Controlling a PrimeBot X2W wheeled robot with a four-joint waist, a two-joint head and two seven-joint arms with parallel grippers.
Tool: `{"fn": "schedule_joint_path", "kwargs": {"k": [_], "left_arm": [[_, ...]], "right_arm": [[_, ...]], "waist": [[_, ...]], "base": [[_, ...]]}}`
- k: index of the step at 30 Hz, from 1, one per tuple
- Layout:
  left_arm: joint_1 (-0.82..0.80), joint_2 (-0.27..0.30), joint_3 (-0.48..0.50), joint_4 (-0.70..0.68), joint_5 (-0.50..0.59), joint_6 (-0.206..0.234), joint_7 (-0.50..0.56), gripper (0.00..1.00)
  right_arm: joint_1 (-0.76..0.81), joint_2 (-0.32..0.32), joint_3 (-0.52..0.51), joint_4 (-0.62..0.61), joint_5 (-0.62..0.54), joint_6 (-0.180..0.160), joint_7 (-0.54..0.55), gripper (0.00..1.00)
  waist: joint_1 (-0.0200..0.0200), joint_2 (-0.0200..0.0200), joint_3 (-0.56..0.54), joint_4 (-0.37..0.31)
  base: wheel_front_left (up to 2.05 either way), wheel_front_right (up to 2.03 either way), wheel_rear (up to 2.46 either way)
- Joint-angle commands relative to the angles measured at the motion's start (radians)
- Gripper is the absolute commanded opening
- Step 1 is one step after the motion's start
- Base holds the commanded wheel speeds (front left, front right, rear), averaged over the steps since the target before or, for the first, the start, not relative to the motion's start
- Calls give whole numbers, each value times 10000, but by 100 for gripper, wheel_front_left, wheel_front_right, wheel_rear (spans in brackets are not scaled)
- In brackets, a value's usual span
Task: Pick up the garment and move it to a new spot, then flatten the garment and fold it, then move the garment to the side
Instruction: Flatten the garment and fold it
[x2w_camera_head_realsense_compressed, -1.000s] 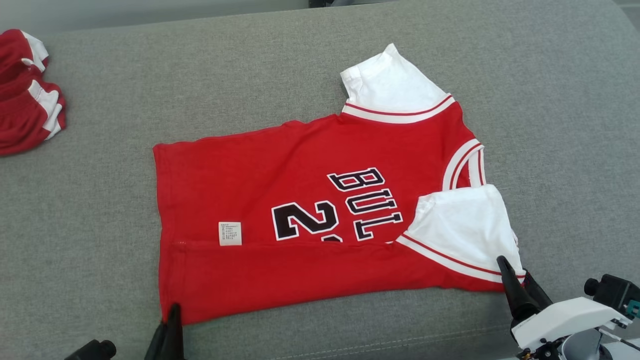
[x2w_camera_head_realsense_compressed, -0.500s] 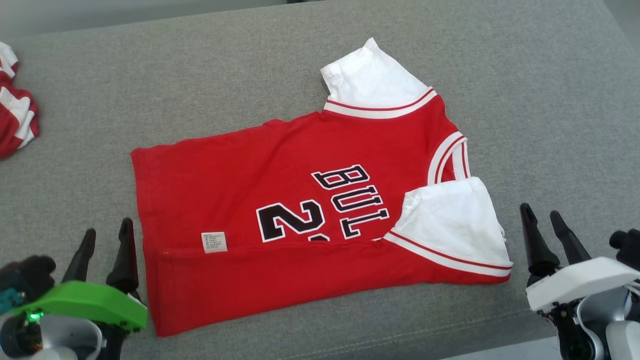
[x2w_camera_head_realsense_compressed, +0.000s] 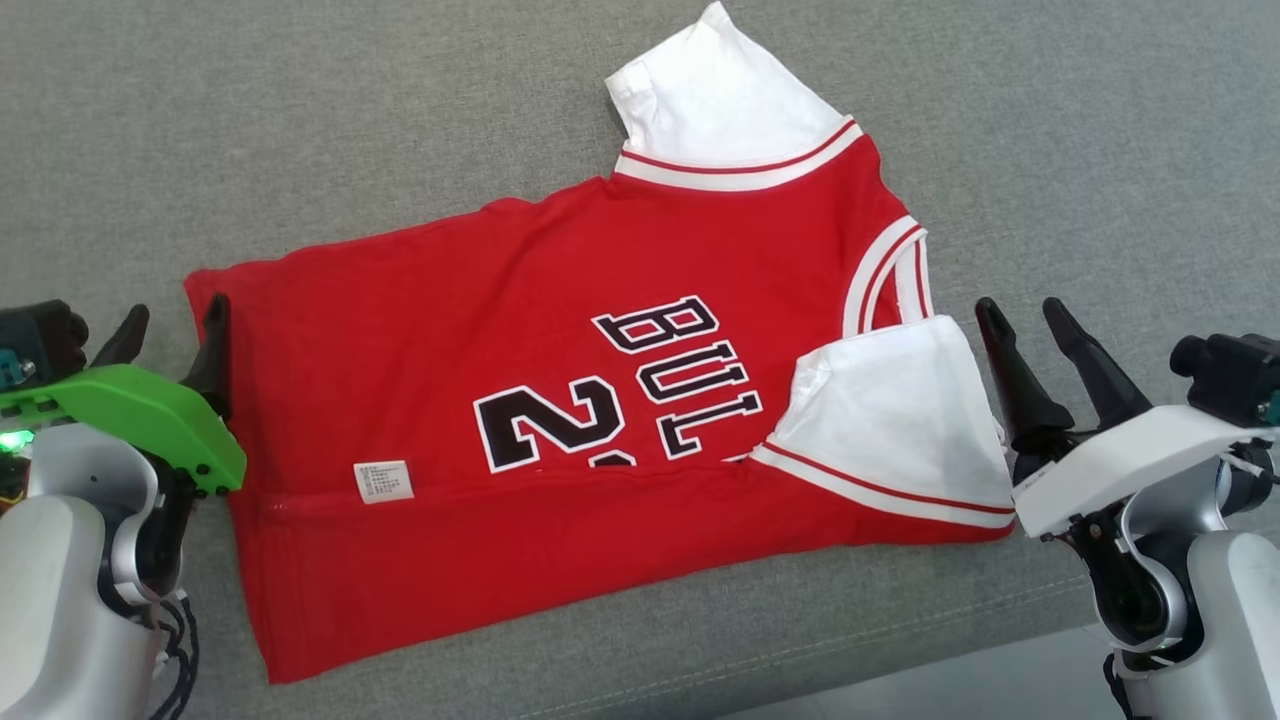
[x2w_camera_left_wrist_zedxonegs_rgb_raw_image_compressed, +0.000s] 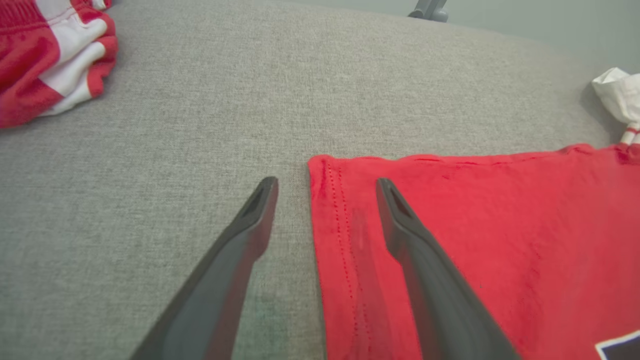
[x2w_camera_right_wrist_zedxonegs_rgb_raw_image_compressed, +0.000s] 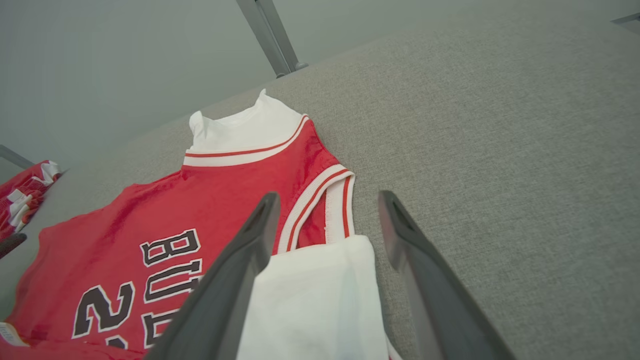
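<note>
1. The garment, a red jersey (x2w_camera_head_realsense_compressed: 560, 400) w/ white sleeves, lay spread on the grey cushion (x2w_camera_head_realsense_compressed: 300, 120). It was roughly mid-surface, hem toward the robot's left and neckline toward its right.
2. The near long edge looked already folded over. A red strip (x2w_camera_head_realsense_compressed: 600, 560) covered the bottom of the print, w/ a care label (x2w_camera_head_realsense_compressed: 383, 481) showing at the crease. The near sleeve (x2w_camera_head_realsense_compressed: 890, 410) lay turned in over the chest, while the far sleeve (x2w_camera_head_realsense_compressed: 710, 100) stuck out flat.
3. The left gripper (x2w_camera_head_realsense_compressed: 175, 308) had its fingers spread, nothing held. It sat at the hem's far corner. From its wrist cam, one finger was over bare cushion and the other over red cloth, w/ the hem edge (x2w_camera_left_wrist_zedxonegs_rgb_raw_image_compressed: 320, 225) running btwn them. I couldn't tell if the tips touched the fabric.
4. The right gripper (x2w_camera_head_realsense_compressed: 1018, 305) was also spread wide and empty. It was at the near sleeve's outer edge, on the neckline side.
5. My read: mid-fold. The 1st lengthwise fold was done, the 2nd pending, and the move to the side not begun.
6. The next move prob. called for both grippers at the far long edge, left at the hem corner and right at the far shoulder. They'd pinch both layers there, then lift and bring the edge toward the robot together so the crease ran straight.
7. A heap of red-and-white clothes (x2w_camera_left_wrist_zedxonegs_rgb_raw_image_compressed: 45, 55) sat well apart on the left, not in the way.
</note>
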Motion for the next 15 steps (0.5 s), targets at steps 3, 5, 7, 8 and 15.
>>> {"fn": "schedule_joint_path", "kwargs": {"k": [3,5,7,8,15], "left_arm": [[-452,167,-126,455,165,-111,72,100],[-694,253,-202,777,248,-202,110,100],[-882,318,-350,1041,385,-296,148,100],[-966,326,-414,1167,440,-333,173,100],[-1513,195,-859,1840,662,-458,328,66]], "right_arm": [[-257,-159,156,64,37,2,81,100],[-371,-255,276,109,57,2,145,100],[-493,-372,359,158,64,3,205,100],[-555,-440,431,190,55,3,249,100],[-1179,-791,836,392,10,3,606,100]], "waist": [[0,0,146,-129],[0,0,157,-144],[0,0,156,-141],[0,0,154,-134],[0,0,208,-38]], "base": [[0,0,0],[0,0,0],[0,0,0],[0,0,0],[0,0,0]]}}
